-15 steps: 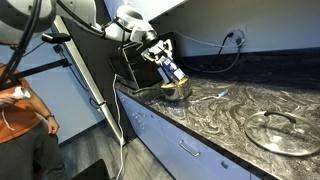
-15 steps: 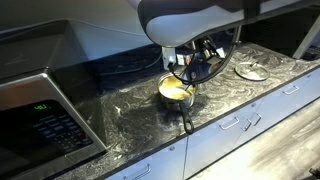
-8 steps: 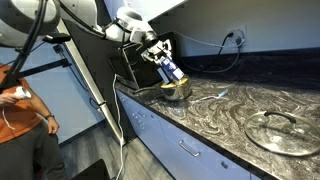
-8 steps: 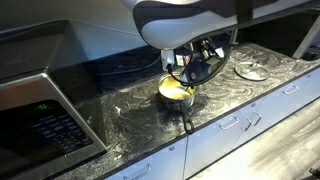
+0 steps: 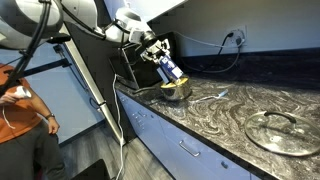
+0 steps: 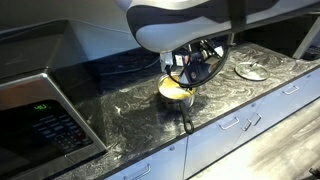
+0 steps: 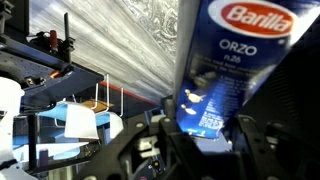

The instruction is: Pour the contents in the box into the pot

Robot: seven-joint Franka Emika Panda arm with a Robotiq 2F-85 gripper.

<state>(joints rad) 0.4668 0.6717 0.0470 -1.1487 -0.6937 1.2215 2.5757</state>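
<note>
Gripper [image 5: 163, 62] clamped on dark blue cardboard box [image 7: 225, 60], tilted over round shiny silver metal pot [image 6: 176, 91]; tip slow, mouth over pot centre.

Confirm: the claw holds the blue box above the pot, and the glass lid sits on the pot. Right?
Not quite. The claw does hold the blue box above the pot, but in an exterior view the glass lid lies on the counter, well apart from the uncovered pot.
</note>
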